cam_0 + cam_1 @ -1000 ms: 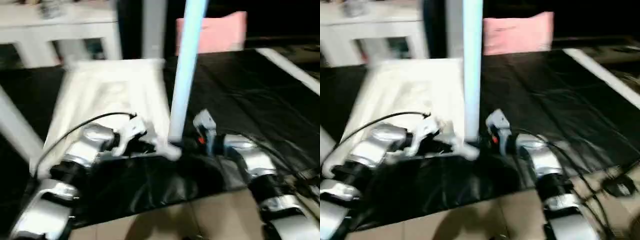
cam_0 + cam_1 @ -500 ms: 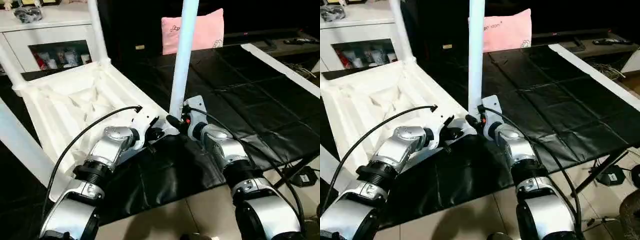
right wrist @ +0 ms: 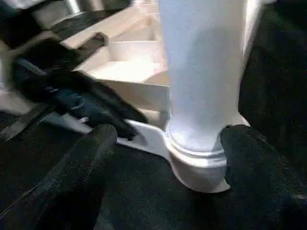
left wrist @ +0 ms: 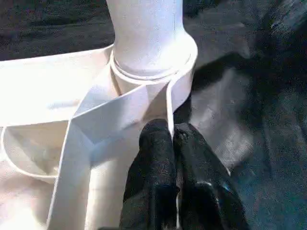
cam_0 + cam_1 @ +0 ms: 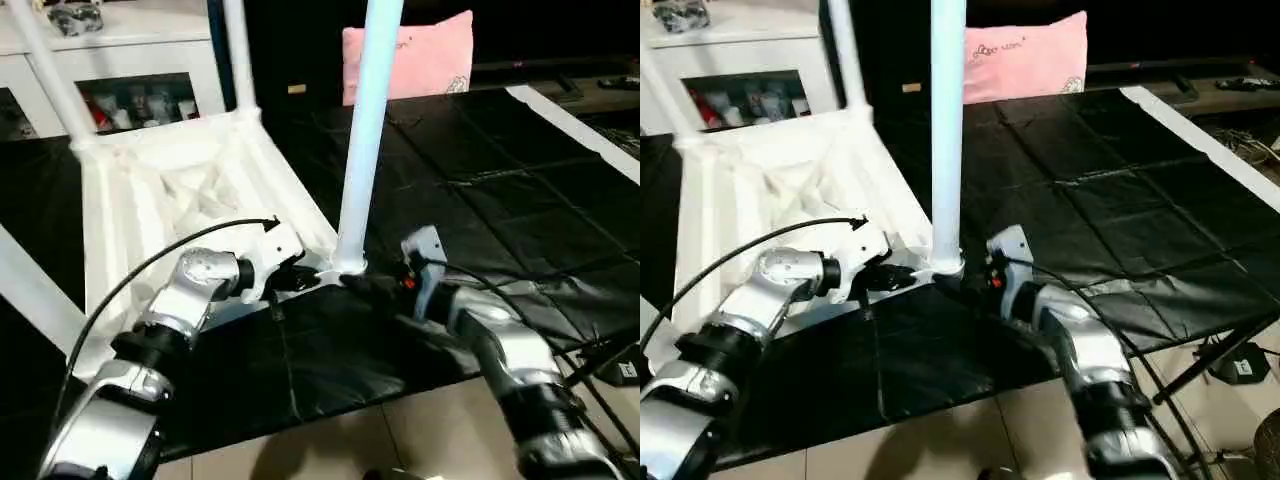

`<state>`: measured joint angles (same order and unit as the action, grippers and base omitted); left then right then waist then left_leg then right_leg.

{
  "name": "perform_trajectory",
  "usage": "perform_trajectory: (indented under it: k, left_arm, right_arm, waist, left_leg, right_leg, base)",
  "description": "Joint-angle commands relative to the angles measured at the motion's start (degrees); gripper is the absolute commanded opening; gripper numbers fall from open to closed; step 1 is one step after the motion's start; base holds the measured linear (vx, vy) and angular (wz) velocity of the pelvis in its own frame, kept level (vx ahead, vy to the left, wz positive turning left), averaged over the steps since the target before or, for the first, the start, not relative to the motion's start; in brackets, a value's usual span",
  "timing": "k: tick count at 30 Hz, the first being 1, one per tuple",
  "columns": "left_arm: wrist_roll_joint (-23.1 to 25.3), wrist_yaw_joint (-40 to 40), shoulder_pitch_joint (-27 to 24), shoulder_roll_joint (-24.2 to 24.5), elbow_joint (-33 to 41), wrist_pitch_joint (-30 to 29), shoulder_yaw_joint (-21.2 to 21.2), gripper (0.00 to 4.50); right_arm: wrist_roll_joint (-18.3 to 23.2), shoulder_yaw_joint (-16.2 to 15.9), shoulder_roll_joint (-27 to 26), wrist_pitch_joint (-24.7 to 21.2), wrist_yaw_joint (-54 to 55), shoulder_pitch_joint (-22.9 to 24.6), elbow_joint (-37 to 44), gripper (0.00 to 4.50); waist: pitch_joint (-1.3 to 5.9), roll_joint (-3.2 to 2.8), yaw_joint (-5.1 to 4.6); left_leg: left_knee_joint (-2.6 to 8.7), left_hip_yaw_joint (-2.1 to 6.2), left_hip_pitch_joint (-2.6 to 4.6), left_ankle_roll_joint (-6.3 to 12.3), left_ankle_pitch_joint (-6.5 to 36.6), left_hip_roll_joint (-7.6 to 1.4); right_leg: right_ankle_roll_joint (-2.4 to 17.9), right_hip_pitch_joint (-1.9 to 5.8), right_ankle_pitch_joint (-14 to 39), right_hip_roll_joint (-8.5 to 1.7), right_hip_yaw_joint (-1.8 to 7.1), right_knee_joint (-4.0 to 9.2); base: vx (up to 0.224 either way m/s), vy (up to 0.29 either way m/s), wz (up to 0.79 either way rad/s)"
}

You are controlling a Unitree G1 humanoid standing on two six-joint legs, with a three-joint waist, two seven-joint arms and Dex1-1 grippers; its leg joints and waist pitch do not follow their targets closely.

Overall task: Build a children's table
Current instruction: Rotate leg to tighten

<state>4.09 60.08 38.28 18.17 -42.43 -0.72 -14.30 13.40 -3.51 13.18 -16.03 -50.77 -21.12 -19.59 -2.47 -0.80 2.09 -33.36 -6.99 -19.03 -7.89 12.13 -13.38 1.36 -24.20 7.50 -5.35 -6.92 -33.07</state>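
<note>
The white tabletop (image 5: 150,200) lies upside down on the black mat, ribbed side up. A long white leg (image 5: 365,130) stands upright in its near right corner socket (image 4: 148,57). Two more legs (image 5: 238,50) rise from the far corners, and another (image 5: 30,290) slants up at the near left. My left gripper (image 5: 305,278) is shut on the thin rim just beside that socket, its fingers (image 4: 156,143) pinching the wall. My right gripper (image 3: 169,134) is open, one finger (image 3: 86,158) on each side of the leg's base, with a gap to the leg.
A white glass-door cabinet (image 5: 130,60) stands behind the tabletop, and a pink pillow (image 5: 420,55) lies at the back. The black mat (image 5: 480,180) stretches to the right up to a white strip (image 5: 580,130). Tiled floor (image 5: 300,450) lies in front of the mat.
My right gripper's fingers have spread apart from the leg's base, and the arm has drawn back a little. The left gripper keeps its pinch on the rim. The camera view has shifted.
</note>
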Motion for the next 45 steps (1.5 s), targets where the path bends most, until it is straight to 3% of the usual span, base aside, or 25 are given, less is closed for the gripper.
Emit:
perform_trajectory:
  k: [1, 3, 5, 6, 7, 9, 14, 15, 16, 17, 19, 23, 26, 27, 28, 31, 33, 34, 35, 37, 38, 39, 40, 43, 45]
  left_arm:
    - [1.0, 5.1, 2.0, 1.3, -2.9, 4.2, -2.4, 0.00]
    - [1.1, 5.8, 2.8, 1.5, -4.4, 5.2, -2.3, 0.00]
    - [0.9, 7.1, 4.0, 1.7, -6.7, 6.6, -1.9, 0.00]
    - [0.9, 7.4, 4.4, 1.9, -7.5, 7.0, -1.8, 0.00]
    - [0.9, 7.7, 4.9, 2.0, -8.7, 7.9, -1.5, 0.00]
    - [1.0, 7.6, 5.2, 2.3, -9.6, 8.8, -1.3, 0.00]
    - [-2.8, 7.0, 4.3, 2.2, -9.4, 8.6, 2.1, 0.00]
    - [-4.1, 6.5, 3.8, 2.0, -8.6, 7.7, 3.5, 0.27]
    - [-7.8, 6.4, 2.1, 1.6, -5.5, 4.5, 6.4, 0.55]
    - [-7.8, 6.4, 2.1, 1.6, -5.5, 4.4, 6.5, 0.55]
    - [-12.3, 4.4, -1.9, 1.1, 1.3, 1.1, 10.2, 0.61]
    - [-15.5, 0.2, -7.6, 0.4, 10.8, -2.5, 13.1, 0.99]
    - [-18.2, -7.1, -14.3, -1.7, 22.1, -7.6, 16.8, 1.38]
    - [-18.2, -10.1, -17.1, -2.7, 26.8, -9.2, 17.5, 1.43]
    - [-18.2, -10.1, -17.1, -2.7, 26.8, -9.2, 17.5, 1.48]
    - [-16.7, -18.5, -24.0, -5.3, 36.8, -11.5, 19.2, 1.79]
    - [-15.5, -21.9, -26.1, -6.3, 39.5, -12.3, 19.7, 1.82]
    - [-13.4, -28.5, -30.2, -8.9, 44.0, -12.5, 21.0, 1.98]
    - [-11.3, -34.0, -34.0, -11.6, 46.8, -11.5, 22.3, 2.12]
    - [-10.8, -35.2, -35.1, -12.0, 47.5, -11.2, 22.6, 2.12]
    - [-10.8, -35.5, -36.5, -12.1, 48.9, -11.6, 22.1, 2.30]
    - [-11.0, -35.5, -37.4, -12.0, 49.9, -11.8, 21.8, 2.30]
    - [-10.0, -35.1, -39.5, -11.0, 51.7, -13.0, 20.3, 2.51]
    - [-10.6, -33.8, -40.8, -9.9, 52.7, -13.8, 19.9, 2.73]
    - [-11.8, -32.9, -42.4, -9.0, 54.4, -13.9, 20.4, 2.81]
  right_arm:
    - [1.4, 0.3, 2.4, -0.9, -2.5, 1.3, 5.7, 4.04]
    - [1.9, 0.6, 3.5, -1.4, -3.2, 2.1, 7.5, 4.27]
    - [2.8, 1.0, 5.5, -2.6, -4.0, 3.8, 11.0, 4.45]
    - [3.2, 1.3, 6.2, -3.2, -4.2, 4.5, 12.5, 4.48]
    - [3.6, 1.7, 6.8, -4.1, -4.2, 5.5, 14.2, 4.48]
    - [3.7, 2.0, 7.2, -4.7, -3.5, 6.5, 15.6, 4.48]
    - [2.5, 3.7, 6.3, -5.4, 3.0, 9.4, 19.5, 4.48]
    - [3.7, 4.0, 6.0, -6.9, 3.3, 10.1, 20.7, 4.49]
    - [4.3, 5.0, 5.1, -8.3, 5.7, 11.2, 22.6, 4.50]
    - [4.3, 5.0, 5.1, -8.3, 5.7, 11.2, 22.6, 4.50]
    - [2.1, 5.7, 3.9, -8.6, 10.4, 12.0, 23.1, 4.50]
    - [2.3, 6.5, 2.2, -9.7, 14.1, 12.8, 23.8, 4.50]
    - [-0.7, 4.9, 1.3, -7.5, 17.1, 14.5, 25.5, 4.50]
    - [-1.1, 4.4, 0.7, -6.3, 17.9, 15.2, 26.4, 4.50]
    - [-1.1, 4.4, 0.7, -6.3, 17.9, 15.2, 26.4, 4.50]
    - [-2.0, 3.5, -1.4, -4.5, 20.7, 17.6, 28.5, 4.50]
    - [-2.2, 3.2, -2.1, -4.8, 22.0, 18.4, 29.0, 4.50]
    - [-3.7, 2.0, -2.0, -4.9, 23.3, 19.1, 28.5, 4.50]
    - [-7.2, 0.3, -0.5, -3.1, 24.2, 19.5, 27.8, 4.50]
    - [-8.5, -0.4, -0.2, -2.3, 24.6, 19.6, 27.6, 4.50]
    - [-7.8, -0.4, -0.3, -2.4, 24.0, 19.9, 27.7, 4.50]
    - [-7.1, -0.4, -0.4, -2.7, 23.5, 20.1, 27.6, 4.50]
    - [-5.6, -0.1, -0.7, -3.5, 22.7, 20.4, 27.6, 4.50]
    - [-4.5, -0.2, -0.8, -3.1, 21.2, 20.5, 27.4, 4.50]
    - [-3.7, -1.3, -0.6, -1.4, 19.7, 20.9, 27.6, 4.50]
  waist:
    - [3.42, 0.38, 0.45]
    - [3.49, 0.37, 0.56]
    - [3.54, 0.43, 1.13]
    - [3.59, 0.37, 1.24]
    - [3.74, -0.07, 1.32]
    - [3.73, 0.12, 1.36]
    - [3.60, 0.22, 1.44]
    - [3.55, 0.16, 1.47]
    - [3.59, 0.18, 1.43]
    - [3.60, 0.15, 1.42]
    - [3.60, -0.06, 1.18]
    - [3.29, 0.16, 1.00]
    - [3.21, 0.07, 0.85]
    - [3.24, 0.72, 0.76]
    - [3.11, 0.43, 0.66]
    - [2.90, 0.67, 0.42]
    - [2.71, 0.58, 0.04]
    - [2.62, 0.04, -0.18]
    - [2.45, 0.26, -0.49]
    - [2.59, 0.53, -0.54]
    - [2.64, 1.03, -0.64]
    - [2.47, 1.00, -0.60]
    - [2.47, 1.69, -0.63]
    - [2.31, 1.29, -0.58]
    - [2.39, 1.07, -0.53]
  left_leg:
    - [3.86, -2.43, -1.02, 4.96, 9.6, 1.44]
    - [3.94, -2.35, -1.25, 4.50, 9.1, 1.26]
    - [3.82, -2.51, -0.93, 4.66, 8.6, 1.36]
    - [3.95, -2.37, -1.19, 4.57, 7.8, 1.20]
    - [3.89, -2.32, -1.15, 4.35, 7.2, 1.10]
    - [3.84, -2.38, -1.21, 4.23, 7.1, 1.21]
    - [3.87, -2.52, -1.21, 3.20, 7.9, 1.42]
    - [3.89, -2.49, -1.25, 3.16, 8.3, 1.44]
    - [4.02, -2.39, -1.32, 2.99, 8.1, 1.23]
    - [3.97, -2.41, -1.38, 3.00, 7.8, 1.25]
    - [4.06, -2.32, -1.36, 2.22, 8.4, 0.88]
    - [4.08, -2.58, -1.14, 2.55, 10.6, 1.20]
    - [4.13, -2.52, -1.33, 2.49, 10.2, 0.89]
    - [4.10, -2.60, -1.41, 2.67, 10.0, 0.93]
    - [4.16, -2.62, -1.42, 2.84, 10.3, 0.87]
    - [4.18, -2.58, -1.58, 3.00, 11.3, 0.85]
    - [4.19, -2.59, -1.52, 3.07, 12.8, 1.17]
    - [4.24, -2.42, -1.60, 2.57, 14.0, 1.00]
    - [4.10, -2.50, -1.70, 2.60, 14.9, 1.25]
    - [3.84, -2.52, -1.65, 2.92, 15.4, 1.71]
    - [3.85, -2.50, -1.84, 3.16, 15.2, 1.75]
    - [3.83, -2.48, -1.63, 3.40, 16.1, 1.81]
    - [3.90, -2.35, -1.70, 3.59, 16.5, 1.66]
    - [4.18, -2.12, -1.48, 3.69, 17.8, 1.38]
    - [4.46, -1.96, -1.59, 3.74, 17.5, 1.05]
  right_leg:
    - [7.2, 4.23, 22.5, -1.67, 2.44, 4.58]
    - [7.3, 4.39, 22.1, -1.83, 2.47, 4.17]
    - [6.9, 4.34, 21.7, -1.67, 2.54, 4.36]
    - [7.2, 4.55, 20.3, -1.74, 2.60, 4.07]
    - [8.1, 4.53, 18.3, -1.87, 2.64, 3.72]
    - [8.6, 4.67, 16.7, -1.71, 2.63, 3.69]
    - [7.8, 4.60, 19.7, -1.81, 2.53, 4.05]
    - [7.5, 4.66, 20.5, -1.80, 2.51, 4.14]
    - [7.5, 4.84, 20.0, -1.90, 2.57, 3.94]
    - [7.8, 4.82, 19.5, -1.92, 2.58, 3.85]
    - [9.0, 4.52, 18.7, -2.03, 2.52, 3.54]
    - [7.4, 4.18, 22.6, -1.71, 2.29, 4.34]
    - [6.5, 4.11, 22.8, -1.77, 2.33, 4.21]
    - [6.1, 4.14, 23.3, -1.72, 2.30, 4.22]
    - [5.7, 3.95, 24.1, -1.68, 2.32, 4.41]
    - [4.4, 3.87, 25.8, -1.65, 2.22, 4.64]
    - [2.7, 3.53, 28.9, -1.26, 1.99, 5.24]
    - [2.1, 3.58, 29.6, -1.25, 1.89, 5.21]
    - [1.2, 3.55, 30.8, -1.06, 1.59, 5.86]
    - [-0.4, 3.36, 33.0, -0.92, 1.43, 6.17]
    - [-0.9, 3.42, 33.1, -0.84, 1.42, 6.25]
    - [-1.8, 3.07, 34.6, -0.78, 1.28, 6.63]
    - [-2.2, 3.08, 34.7, -0.84, 1.20, 6.67]
    - [-1.8, 2.87, 33.7, -0.87, 1.37, 6.53]
    - [-0.6, 3.16, 31.2, -1.01, 1.54, 6.15]
  base:
    - [0.000, 0.000, 0.00]
    - [0.000, 0.000, 0.00]
    - [0.000, 0.000, 0.00]
    - [0.000, 0.000, 0.00]
    - [0.000, 0.000, 0.00]
    - [0.000, 0.000, 0.00]
    - [0.000, 0.000, 0.00]
    - [0.000, 0.000, 0.00]
    - [0.000, 0.000, 0.00]
    - [0.000, 0.000, 0.00]
    - [0.000, 0.000, 0.00]
    - [0.000, 0.000, 0.00]
    - [0.000, 0.000, 0.00]
    - [0.000, 0.000, 0.00]
    - [0.000, 0.000, 0.00]
    - [0.000, 0.000, 0.00]
    - [0.000, 0.000, 0.00]
    - [0.000, 0.000, 0.00]
    - [0.000, 0.000, 0.00]
    - [0.000, 0.000, 0.00]
    - [0.000, 0.000, 0.00]
    - [0.000, 0.000, 0.00]
    - [0.000, 0.000, 0.00]
    - [0.000, 0.000, 0.00]
    - [0.000, 0.000, 0.00]
